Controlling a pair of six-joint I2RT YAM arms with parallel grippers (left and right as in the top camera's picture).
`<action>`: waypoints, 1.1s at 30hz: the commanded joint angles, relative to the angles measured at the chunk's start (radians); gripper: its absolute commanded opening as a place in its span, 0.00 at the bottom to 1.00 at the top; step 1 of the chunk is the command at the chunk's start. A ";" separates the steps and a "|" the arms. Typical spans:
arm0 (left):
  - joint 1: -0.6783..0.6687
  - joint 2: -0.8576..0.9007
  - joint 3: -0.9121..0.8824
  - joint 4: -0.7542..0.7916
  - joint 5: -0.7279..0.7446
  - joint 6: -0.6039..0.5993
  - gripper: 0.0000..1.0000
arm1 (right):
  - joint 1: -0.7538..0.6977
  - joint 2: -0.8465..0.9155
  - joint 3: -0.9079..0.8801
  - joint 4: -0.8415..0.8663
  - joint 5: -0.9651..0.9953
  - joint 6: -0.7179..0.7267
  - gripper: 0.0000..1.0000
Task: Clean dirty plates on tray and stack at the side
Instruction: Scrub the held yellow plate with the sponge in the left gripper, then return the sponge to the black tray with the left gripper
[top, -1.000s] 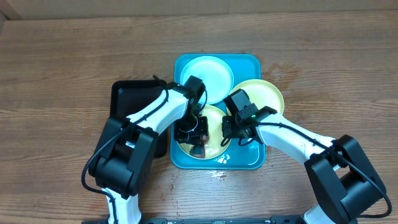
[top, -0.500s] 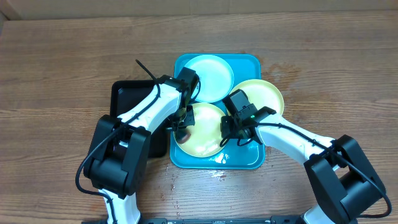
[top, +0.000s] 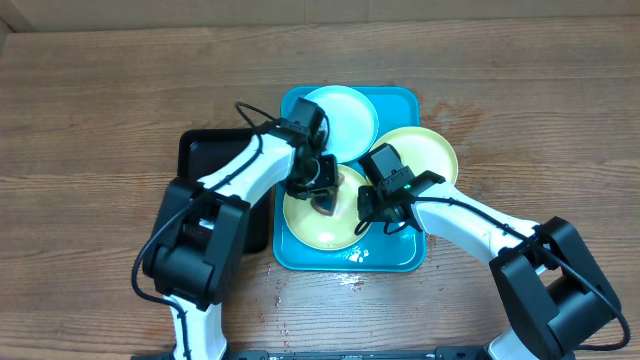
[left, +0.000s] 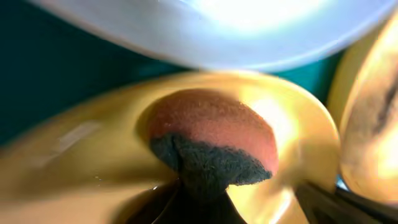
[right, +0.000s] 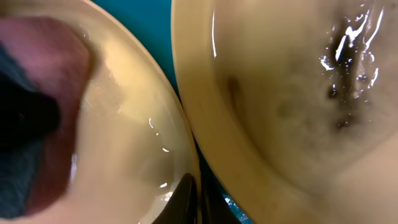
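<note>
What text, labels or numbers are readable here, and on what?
None can be read.
Plates, tray, black tray, sponge: plain, no print shows.
Left arm, right arm: any marking is too small to tell from overhead.
Wrist views: close and blurred, no text in them.

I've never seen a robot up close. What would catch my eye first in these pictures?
Your eye goes to the turquoise tray at the centre of the overhead view, where the left gripper presses a reddish sponge with a dark scouring side onto a yellow-green plate. Right beside it, the right wrist view shows a second yellow-green plate streaked with dark, wet smears.
</note>
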 joint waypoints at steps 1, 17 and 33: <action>-0.042 0.070 -0.006 -0.029 0.136 0.026 0.04 | -0.012 0.047 -0.031 -0.022 0.080 -0.015 0.04; 0.171 -0.219 0.023 -0.290 -0.034 0.152 0.04 | -0.012 0.047 -0.031 -0.032 0.087 -0.015 0.04; 0.425 -0.297 -0.123 -0.215 -0.453 0.141 0.12 | -0.012 0.047 -0.031 -0.034 0.083 -0.039 0.04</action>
